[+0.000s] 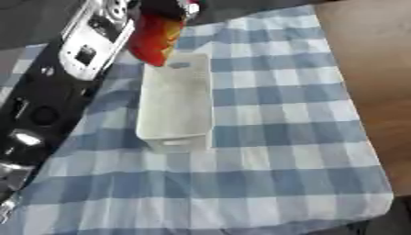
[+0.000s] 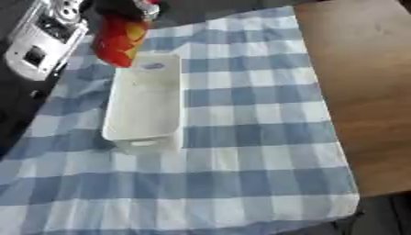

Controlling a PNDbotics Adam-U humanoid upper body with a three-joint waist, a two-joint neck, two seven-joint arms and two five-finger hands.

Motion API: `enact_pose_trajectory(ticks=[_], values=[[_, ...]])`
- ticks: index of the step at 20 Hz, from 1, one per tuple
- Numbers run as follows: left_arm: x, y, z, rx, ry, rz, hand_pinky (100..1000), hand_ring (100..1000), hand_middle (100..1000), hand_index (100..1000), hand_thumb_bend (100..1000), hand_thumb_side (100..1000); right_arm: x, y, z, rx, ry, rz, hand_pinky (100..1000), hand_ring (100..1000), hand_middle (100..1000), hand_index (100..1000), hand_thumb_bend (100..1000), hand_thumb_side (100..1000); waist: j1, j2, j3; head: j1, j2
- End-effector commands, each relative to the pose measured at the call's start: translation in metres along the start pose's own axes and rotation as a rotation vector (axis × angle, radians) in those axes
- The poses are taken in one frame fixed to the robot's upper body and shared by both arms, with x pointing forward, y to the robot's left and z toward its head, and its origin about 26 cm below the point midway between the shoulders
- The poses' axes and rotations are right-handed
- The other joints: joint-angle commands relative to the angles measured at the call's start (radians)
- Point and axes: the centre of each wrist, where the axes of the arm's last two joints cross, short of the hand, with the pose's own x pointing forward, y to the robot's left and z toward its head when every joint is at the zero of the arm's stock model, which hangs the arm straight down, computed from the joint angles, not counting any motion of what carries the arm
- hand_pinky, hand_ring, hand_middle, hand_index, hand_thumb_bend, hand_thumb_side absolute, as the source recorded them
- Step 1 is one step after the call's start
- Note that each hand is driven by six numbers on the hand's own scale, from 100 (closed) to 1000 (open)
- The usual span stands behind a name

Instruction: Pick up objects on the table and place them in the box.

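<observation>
Left hand [image 1: 170,8], dark and curled round the top of a red and yellow can [image 1: 155,40], holds it just above the far end of the white box [image 1: 175,134] (which looks empty). This reads as the placing step; next the can must go down between the walls, then the fingers open.

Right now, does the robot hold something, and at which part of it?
Yes. The left hand holds a red and yellow can by its top end, hanging above the far end of the white box.
</observation>
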Motion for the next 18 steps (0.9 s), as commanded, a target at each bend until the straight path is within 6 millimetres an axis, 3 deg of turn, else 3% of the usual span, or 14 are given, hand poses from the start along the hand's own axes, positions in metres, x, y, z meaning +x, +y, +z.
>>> enact_pose_trajectory(ticks=[1,6,9,18], values=[[0.007,0.011,0.005,0.075,-0.016,0.117,100,189,215,310,100,100,-0.001,-0.004,-0.005,-0.017,-0.009,0.008,574,733,815,829,100,650,-0.010,-0.010,0.003,-0.010,-0.002],[0.010,0.005,0.014,0.167,-0.061,0.227,100,210,239,320,100,100,-0.001,-0.004,-0.005,-0.019,-0.004,0.004,574,732,815,829,100,650,-0.013,-0.007,0.003,-0.011,-0.004],[0.012,0.004,0.021,0.270,-0.183,0.265,100,254,269,356,100,100,-0.001,-0.003,-0.005,-0.022,-0.002,0.001,573,732,814,829,100,650,-0.013,-0.003,-0.001,-0.010,-0.012],[-0.016,-0.018,0.027,0.459,-0.377,0.329,100,253,257,345,100,100,0.001,-0.003,-0.009,-0.034,-0.007,-0.009,573,731,814,830,100,648,-0.014,0.018,-0.015,-0.007,-0.032]])
